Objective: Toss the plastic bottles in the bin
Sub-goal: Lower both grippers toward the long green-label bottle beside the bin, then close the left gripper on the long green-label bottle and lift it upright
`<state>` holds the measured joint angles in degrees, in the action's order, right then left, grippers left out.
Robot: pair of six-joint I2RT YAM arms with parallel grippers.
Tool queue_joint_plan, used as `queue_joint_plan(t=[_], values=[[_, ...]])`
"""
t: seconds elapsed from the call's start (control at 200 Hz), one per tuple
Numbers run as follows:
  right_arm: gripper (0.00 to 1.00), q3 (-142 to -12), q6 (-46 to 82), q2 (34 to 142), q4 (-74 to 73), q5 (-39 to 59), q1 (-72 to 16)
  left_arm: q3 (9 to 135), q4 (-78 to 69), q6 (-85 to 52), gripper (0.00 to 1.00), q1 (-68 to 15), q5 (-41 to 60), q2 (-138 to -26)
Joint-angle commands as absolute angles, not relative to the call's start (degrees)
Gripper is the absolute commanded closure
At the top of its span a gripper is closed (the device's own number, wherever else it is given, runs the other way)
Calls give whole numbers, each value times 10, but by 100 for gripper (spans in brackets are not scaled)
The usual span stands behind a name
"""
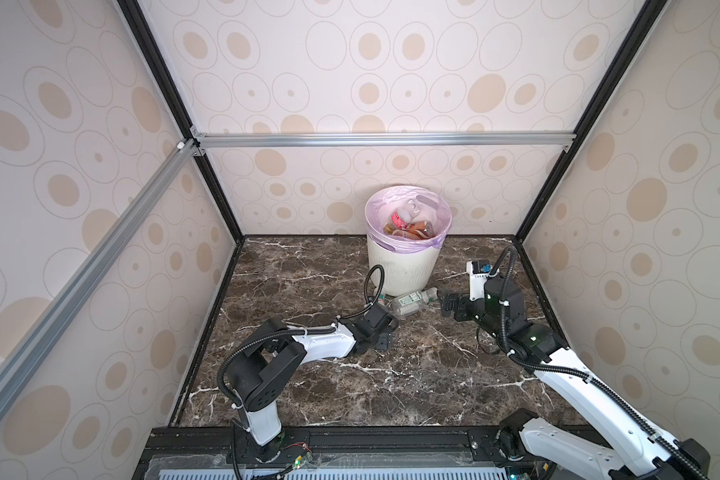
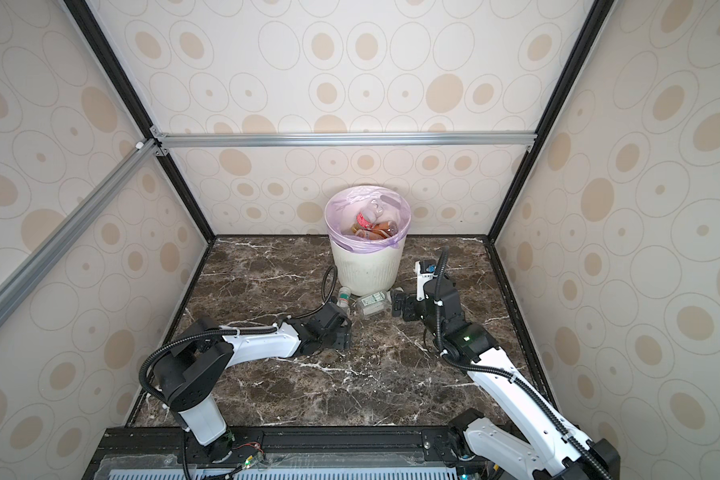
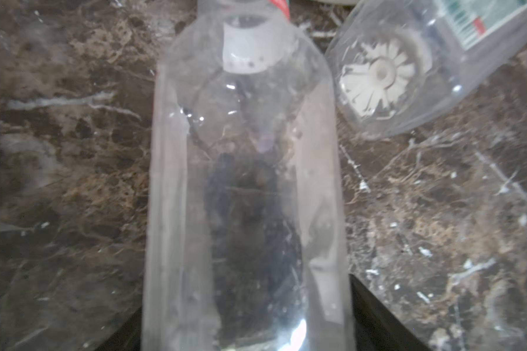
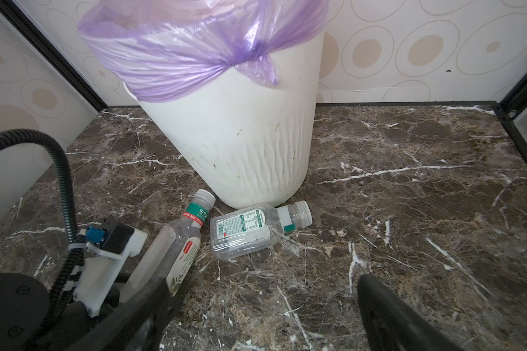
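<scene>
Holding bottles — bin; left end effector straddles clear bottle, grip unclear; right end effector gaping, empty.

Tall clear bottle blurred in left wrist view, both ends cut off. Labels on the binned bottles too small to read.
</scene>
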<state>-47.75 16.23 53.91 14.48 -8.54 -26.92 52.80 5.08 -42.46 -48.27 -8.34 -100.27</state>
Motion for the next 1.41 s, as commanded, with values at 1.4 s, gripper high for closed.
queue_joint_plan(t=[1.4], values=[[1, -571, 405, 830, -92, 109, -391, 266, -237, -457, 37, -449, -67, -681]])
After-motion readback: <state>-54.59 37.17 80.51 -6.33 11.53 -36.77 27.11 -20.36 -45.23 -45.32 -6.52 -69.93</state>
